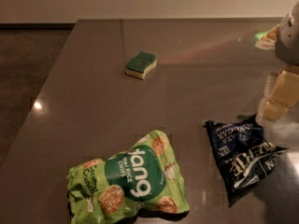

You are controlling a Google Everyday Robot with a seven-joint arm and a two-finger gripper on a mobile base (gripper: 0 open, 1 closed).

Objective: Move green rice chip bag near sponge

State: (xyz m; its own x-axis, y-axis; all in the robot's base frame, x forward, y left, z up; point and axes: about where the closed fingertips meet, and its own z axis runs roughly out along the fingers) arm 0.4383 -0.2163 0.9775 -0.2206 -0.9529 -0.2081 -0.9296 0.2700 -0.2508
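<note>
The green rice chip bag (129,181) lies flat and crumpled on the grey table near the front edge, its "dang" circle facing up. The sponge (140,65) sits farther back on the table, left of the middle, dark green top over a pale yellow layer. A wide stretch of bare table separates the two. My gripper (279,97) shows at the right edge as pale cream blocks under a grey arm part, hovering well above the table, behind the dark blue bag. It is well to the right of the green bag and touches neither it nor the sponge.
A dark blue snack bag (241,150) with white lettering lies at the right front, nearer the front than my gripper. The table (84,101) ends at its left edge over a dark floor. A pale wall runs behind the back edge.
</note>
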